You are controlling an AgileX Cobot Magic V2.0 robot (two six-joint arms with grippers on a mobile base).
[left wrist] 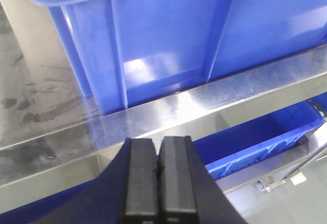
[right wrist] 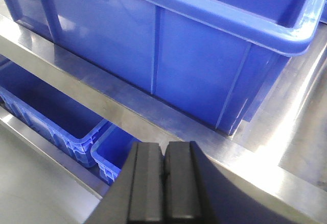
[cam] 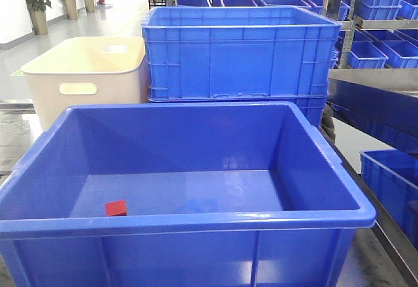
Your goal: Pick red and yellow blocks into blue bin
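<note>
The blue bin [cam: 196, 225] stands at the near edge of the steel worktop [left wrist: 46, 96], filling most of the front view. On its floor, close to the near wall and toward the left, lies the red cube [cam: 116, 208]. The yellow brick cannot be made out in any view. Behind the bin stand a ribbed blue crate [cam: 238, 55] and, to its left, a cream tub [cam: 85, 78] with a handle slot.

The left gripper [left wrist: 158, 178] hangs outside the bin's wall, over the worktop's front edge, its fingers [left wrist: 140, 183] pressed together and empty. The right gripper [right wrist: 164, 183] sits likewise beside the bin's corner, fingers [right wrist: 145, 185] closed on nothing. Smaller blue trays [right wrist: 56, 117] lie on a shelf below.
</note>
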